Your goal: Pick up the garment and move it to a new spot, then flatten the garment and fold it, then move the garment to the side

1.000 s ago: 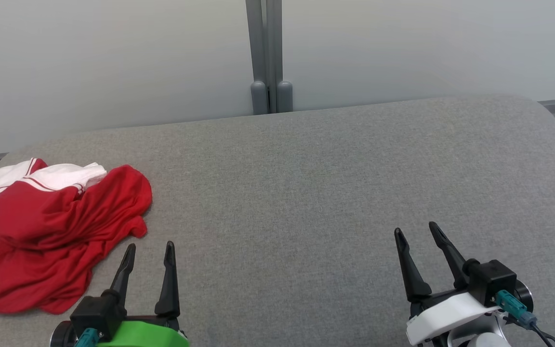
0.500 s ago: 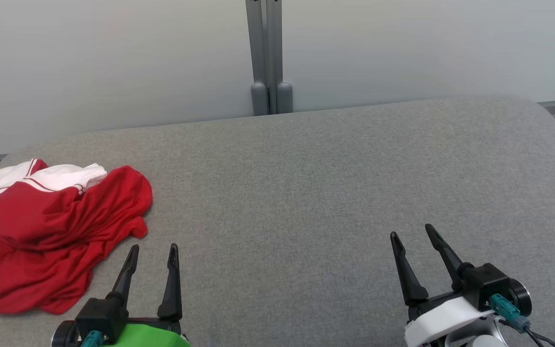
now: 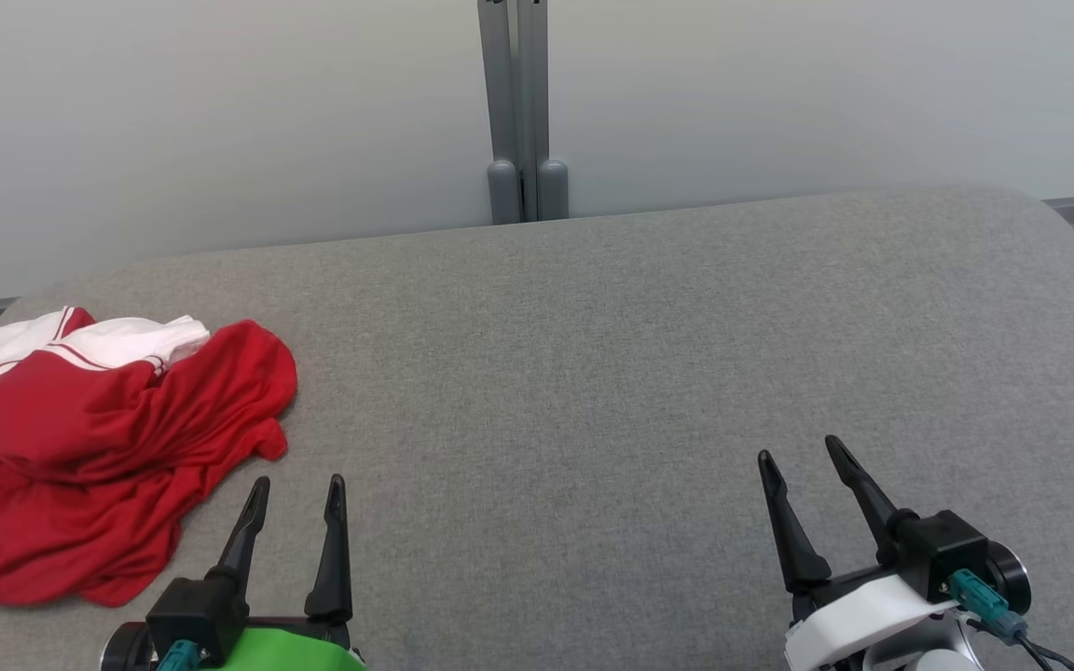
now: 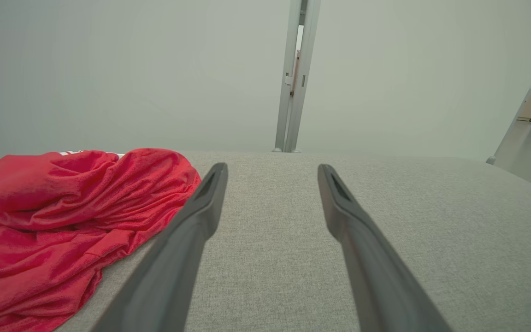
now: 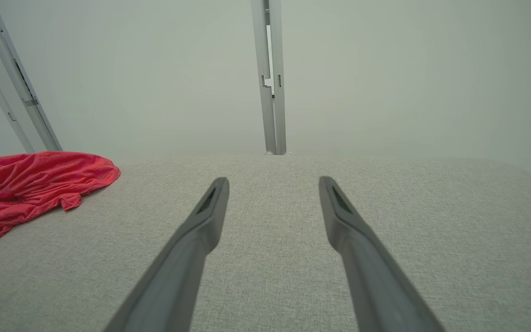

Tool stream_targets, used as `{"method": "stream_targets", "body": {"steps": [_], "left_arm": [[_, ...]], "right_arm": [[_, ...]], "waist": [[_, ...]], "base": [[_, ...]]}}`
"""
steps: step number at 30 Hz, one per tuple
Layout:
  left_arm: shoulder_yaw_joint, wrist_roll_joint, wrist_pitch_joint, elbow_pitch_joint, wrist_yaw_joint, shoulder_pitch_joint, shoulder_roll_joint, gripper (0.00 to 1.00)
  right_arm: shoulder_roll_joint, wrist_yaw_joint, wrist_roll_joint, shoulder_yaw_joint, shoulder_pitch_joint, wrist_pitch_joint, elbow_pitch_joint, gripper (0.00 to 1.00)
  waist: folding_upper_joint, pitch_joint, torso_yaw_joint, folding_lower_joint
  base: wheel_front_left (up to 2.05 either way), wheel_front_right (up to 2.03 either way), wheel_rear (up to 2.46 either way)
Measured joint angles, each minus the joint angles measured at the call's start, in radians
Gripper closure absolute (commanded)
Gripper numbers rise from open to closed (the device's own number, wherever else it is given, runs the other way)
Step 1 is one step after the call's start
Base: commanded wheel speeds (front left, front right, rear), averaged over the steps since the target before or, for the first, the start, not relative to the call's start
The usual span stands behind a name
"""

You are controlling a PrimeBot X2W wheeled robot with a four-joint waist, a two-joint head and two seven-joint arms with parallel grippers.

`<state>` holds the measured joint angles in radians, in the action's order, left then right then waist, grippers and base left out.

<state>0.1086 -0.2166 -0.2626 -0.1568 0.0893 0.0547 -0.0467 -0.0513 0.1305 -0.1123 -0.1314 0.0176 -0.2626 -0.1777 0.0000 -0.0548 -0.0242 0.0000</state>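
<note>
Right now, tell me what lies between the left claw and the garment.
Just bare grey surface lies between the left claw and the garment, seen in the head view.

The garment (image 3: 108,466) is thin red cloth with white panels, soft and crumpled; in the left wrist view its fine knit has a faint sheen. The surface (image 3: 593,373) is covered in grey woven fabric, matt, with a coarse, even grain. The fingers (image 4: 187,240) of the left gripper (image 3: 299,483) look like smooth, dark, matt plastic, and those of the right gripper (image 3: 798,447) look the same. The green shell (image 3: 276,650) and the white shell (image 3: 859,610) are smooth plastic with a mild gloss. The post (image 3: 518,102) looks like grey metal with a satin finish. The wall (image 3: 220,121) is pale, smooth and matt.
</note>
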Motion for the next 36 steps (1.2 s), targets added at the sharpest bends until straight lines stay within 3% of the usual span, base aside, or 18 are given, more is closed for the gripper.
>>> {"method": "stream_targets", "body": {"steps": [15, 36], "left_arm": [[-0.014, 0.011, -0.001, 0.013, -0.017, 0.003, 0.0, 0.0], [-0.078, 0.066, -0.002, 0.038, -0.038, 0.059, -0.001, 0.0]], "right_arm": [[0.001, 0.0, 0.002, -0.007, 0.026, 0.0, 0.008, 0.0], [0.002, 0.0, -0.013, -0.04, 0.044, 0.0, -0.001, 0.0]], "waist": [[0.0, 0.006, 0.108, 0.0], [0.0, -0.008, 0.418, 0.0]], "base": [[0.0, 0.0, 0.0], [0.0, 0.0, 0.0]]}}
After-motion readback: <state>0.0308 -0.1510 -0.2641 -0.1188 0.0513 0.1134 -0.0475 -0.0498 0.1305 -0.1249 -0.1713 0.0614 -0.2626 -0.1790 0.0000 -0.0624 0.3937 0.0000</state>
